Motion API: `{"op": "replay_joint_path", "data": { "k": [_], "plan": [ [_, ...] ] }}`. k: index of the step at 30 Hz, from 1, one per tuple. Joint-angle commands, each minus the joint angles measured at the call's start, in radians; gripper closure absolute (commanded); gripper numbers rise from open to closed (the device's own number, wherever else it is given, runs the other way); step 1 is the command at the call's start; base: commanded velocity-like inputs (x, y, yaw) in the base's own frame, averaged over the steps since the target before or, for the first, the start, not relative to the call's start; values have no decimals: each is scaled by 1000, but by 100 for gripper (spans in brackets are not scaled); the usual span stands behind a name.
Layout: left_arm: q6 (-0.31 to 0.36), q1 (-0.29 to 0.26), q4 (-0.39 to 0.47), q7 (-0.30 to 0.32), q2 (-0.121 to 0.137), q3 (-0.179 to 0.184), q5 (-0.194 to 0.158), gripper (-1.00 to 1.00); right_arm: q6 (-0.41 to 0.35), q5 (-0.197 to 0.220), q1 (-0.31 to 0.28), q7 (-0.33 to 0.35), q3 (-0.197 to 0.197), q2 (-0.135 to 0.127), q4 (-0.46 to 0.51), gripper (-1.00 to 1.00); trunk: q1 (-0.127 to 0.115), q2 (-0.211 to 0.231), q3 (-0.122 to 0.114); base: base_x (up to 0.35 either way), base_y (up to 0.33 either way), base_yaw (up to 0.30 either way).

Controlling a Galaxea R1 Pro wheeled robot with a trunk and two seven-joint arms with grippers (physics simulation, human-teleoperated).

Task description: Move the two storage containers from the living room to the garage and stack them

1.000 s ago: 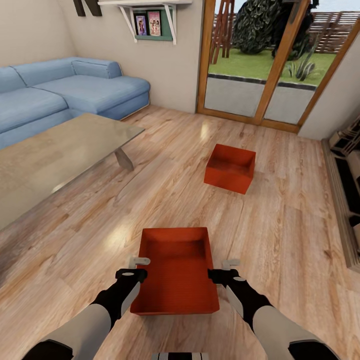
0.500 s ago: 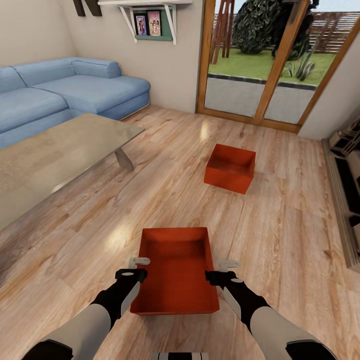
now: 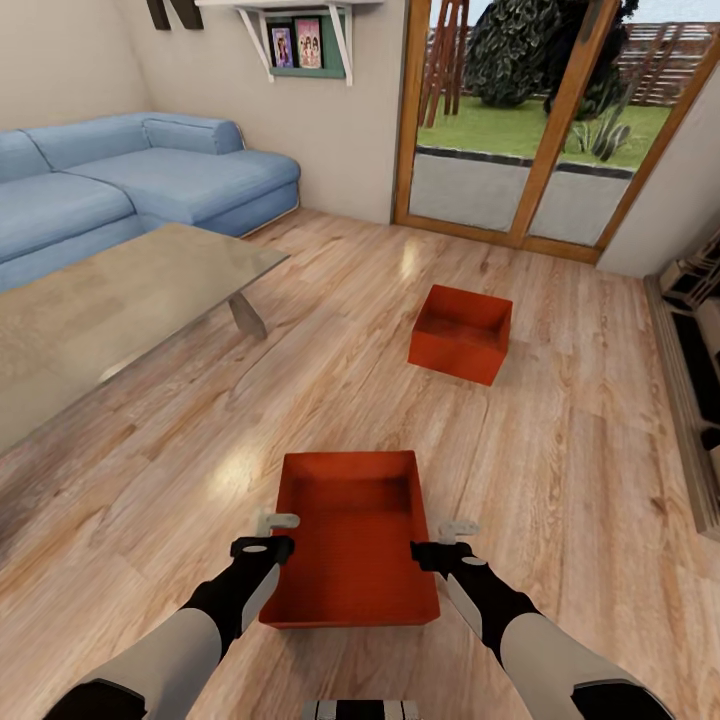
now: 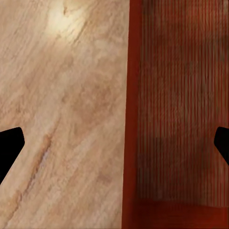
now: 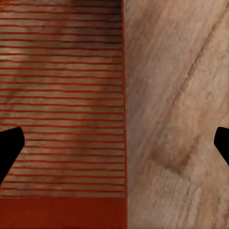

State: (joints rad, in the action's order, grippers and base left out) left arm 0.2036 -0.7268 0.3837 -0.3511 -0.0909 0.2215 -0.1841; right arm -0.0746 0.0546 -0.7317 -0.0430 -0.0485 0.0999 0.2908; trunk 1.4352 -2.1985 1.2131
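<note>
Directly between both hands, near container [image 3: 350, 560], left hand [image 3: 268, 535] wide astride its wall, right hand [image 3: 452, 541] likewise.

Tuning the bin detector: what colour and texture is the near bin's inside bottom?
Red-orange with fine parallel ridges, on the near bin; clearest in the right wrist view.

Two red-orange open bins, near one [image 3: 350, 545] and far one [image 3: 462, 333], apart on wood floor [image 3: 560, 470].

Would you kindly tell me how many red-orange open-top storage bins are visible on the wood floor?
2. One red-orange open-top storage bin sits on the floor between the two arms; the other lies farther off, toward the glass doors. None appears hidden.
</note>
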Motion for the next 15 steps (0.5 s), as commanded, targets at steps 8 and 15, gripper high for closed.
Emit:
{"op": "replay_joint_path", "data": {
  "k": [8,15],
  "plan": [
    [5,0,3,-8,1,9,-10,-100,-4,2,0,-4,-4,-2,2,-100,31,-57,26,0,0,0],
    [5,0,3,-8,0,9,-10,-100,2,3,0,-3,-4,-3,2,-100,57,-106,48,0,0,0]
  ]
}}
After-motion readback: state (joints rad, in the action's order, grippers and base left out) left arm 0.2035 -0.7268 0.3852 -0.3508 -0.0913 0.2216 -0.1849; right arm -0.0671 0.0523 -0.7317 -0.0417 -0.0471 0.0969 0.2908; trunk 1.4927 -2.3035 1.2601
